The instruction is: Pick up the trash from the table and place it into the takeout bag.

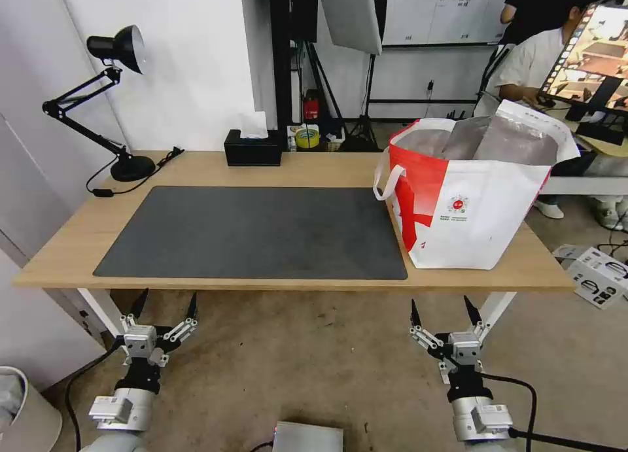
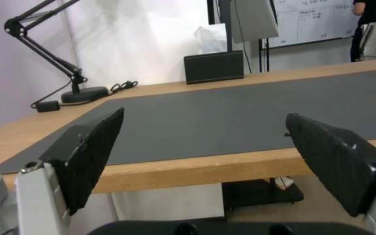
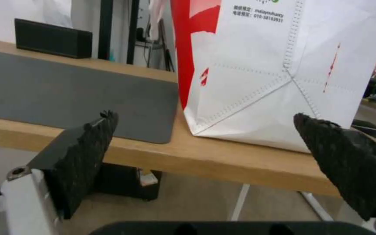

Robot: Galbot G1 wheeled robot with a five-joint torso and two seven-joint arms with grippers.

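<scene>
The takeout bag (image 1: pixel 471 197) stands upright at the right end of the counter (image 1: pixel 196 167), its near left corner just to the right of the dark grey mat (image 1: pixel 252 233). Its mouth gapes open, showing silver foil lining, and a white loop handle hangs off its left side above the red panel. In the right wrist view the bag (image 3: pixel 275 71) fills the right side, seated close to the counter's near edge (image 3: pixel 223 160). At the far edge of the counter sits a black tissue box (image 1: pixel 253 148) with a white tissue poking out, and at the far left a black desk lamp (image 1: pixel 114 99) with its cord trailing beside the base. The left gripper (image 1: pixel 165 307) is held level in front of the near edge of the counter on the left, jaws spread wide and empty; the right gripper (image 1: pixel 441 311) is likewise held level in front of the near edge, in front of the bag, jaws spread wide and holding nothing.
</scene>
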